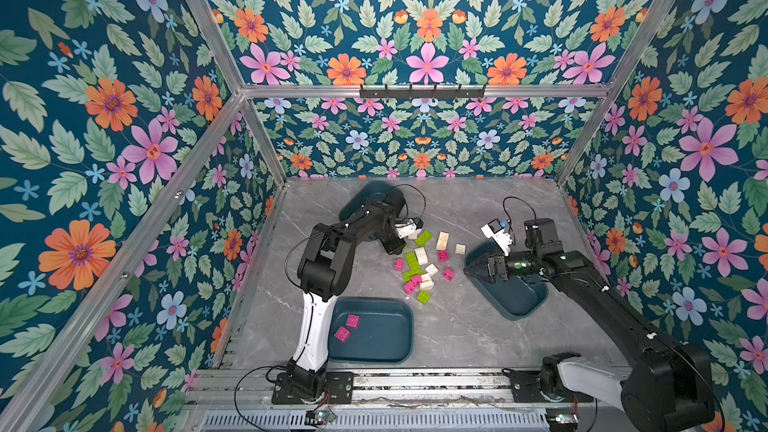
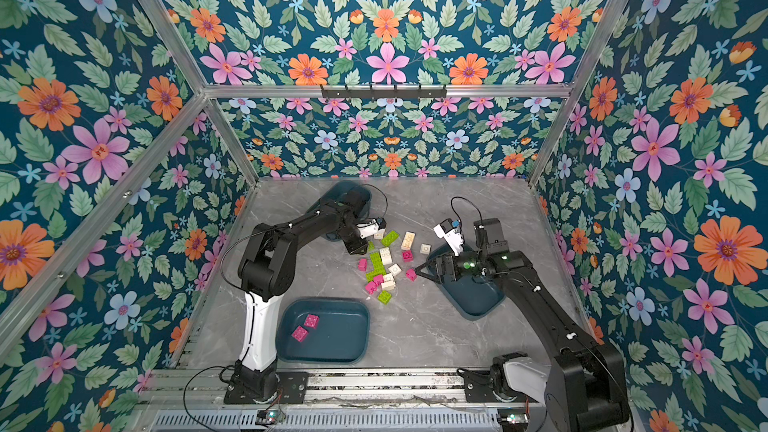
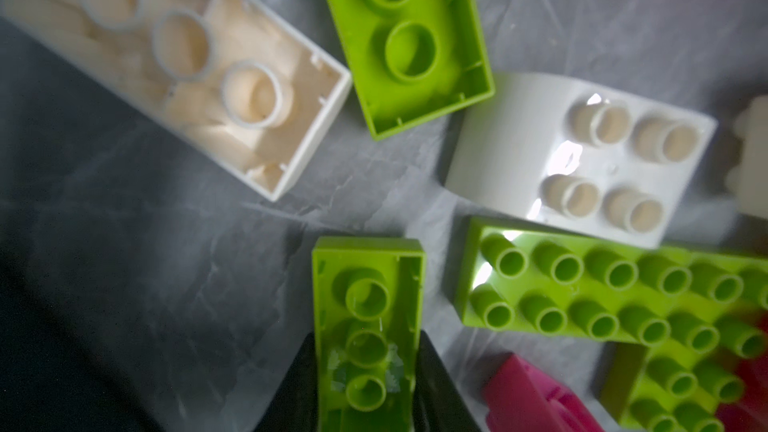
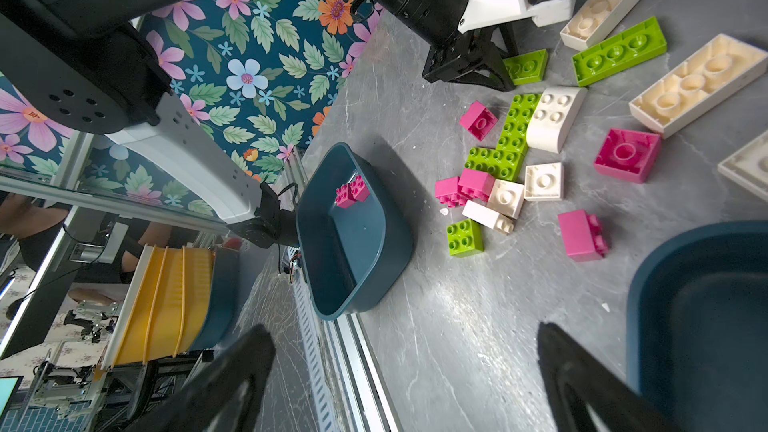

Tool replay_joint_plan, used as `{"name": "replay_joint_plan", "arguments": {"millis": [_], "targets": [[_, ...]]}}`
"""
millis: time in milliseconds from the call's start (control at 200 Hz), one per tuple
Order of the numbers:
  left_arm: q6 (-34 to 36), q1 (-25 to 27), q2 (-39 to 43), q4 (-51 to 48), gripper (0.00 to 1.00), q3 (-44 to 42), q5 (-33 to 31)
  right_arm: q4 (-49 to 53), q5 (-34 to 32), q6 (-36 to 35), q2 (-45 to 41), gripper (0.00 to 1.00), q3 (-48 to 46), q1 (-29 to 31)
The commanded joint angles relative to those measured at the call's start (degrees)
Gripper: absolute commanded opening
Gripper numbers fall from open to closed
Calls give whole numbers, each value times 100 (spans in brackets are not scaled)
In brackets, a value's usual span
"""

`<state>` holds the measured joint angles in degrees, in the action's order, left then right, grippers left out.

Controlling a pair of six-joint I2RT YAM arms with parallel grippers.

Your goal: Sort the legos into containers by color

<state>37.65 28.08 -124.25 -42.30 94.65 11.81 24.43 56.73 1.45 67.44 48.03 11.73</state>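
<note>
— What is in front of you, biggest thing first?

— The grey marbled table (image 1: 457,326) fills the lower middle of both top views. Three dark teal bins stand on it. The near bin (image 1: 390,353) is at lower centre, and the right bin (image 1: 521,305) is right of centre. The far bin (image 1: 353,197) sits just above centre, mostly hidden behind your left arm.

— And your claws?

— Your left claw (image 3: 368,371) is clenched on a small green brick (image 3: 368,284), with one finger on each long side. The brick's hollow underside faces the wrist camera. In the top views this grasp is at the upper left edge of the pile, low by the table. You cannot tell whether the brick is off the surface. Your right claw (image 1: 468,271) is released, its jaws spread wide with nothing between them. It hangs over the left rim of the right bin, tips pointing towards the pile.

— Where are the pieces?

— The loose bricks (image 1: 419,263), green, pink and cream, lie clustered mid-table, between the far bin and the right bin. Two pink bricks (image 1: 352,320) lie just beside each other in the left part of the near bin.
</note>
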Motion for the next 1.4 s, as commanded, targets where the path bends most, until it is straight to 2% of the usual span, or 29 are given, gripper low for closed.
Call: {"name": "replay_joint_plan", "arguments": {"millis": [0, 130, 370, 535, 740, 950, 1155, 1235, 1395], "targets": [[91, 9, 51, -84, 26, -1, 49, 62, -12, -24, 6, 99, 17, 7], [-40, -2, 270, -194, 25, 170, 58, 54, -30, -22, -8, 99, 52, 4], [-388, -215, 575, -523, 27, 974, -53, -49, 94, 53, 140, 99, 236, -1], [-751, -624, 334, -419, 27, 1645, -179, -107, 153, 114, 223, 99, 343, 4], [-1191, -1098, -97, -130, 28, 1990, -201, 8, 128, 99, 192, 99, 387, -2], [-1258, -1203, -496, -28, 30, 2020, -76, 71, 89, 83, 182, 99, 356, 9], [-1490, -1244, -704, 107, 37, 2031, -273, 115, 59, 83, 196, 99, 364, 5], [-1598, -1244, -667, 119, 49, 2005, -381, 124, 57, 83, 178, 99, 364, 2], [-1910, -1246, -380, 72, 61, 1938, -514, 120, 42, 83, 168, 99, 352, 1]]}}
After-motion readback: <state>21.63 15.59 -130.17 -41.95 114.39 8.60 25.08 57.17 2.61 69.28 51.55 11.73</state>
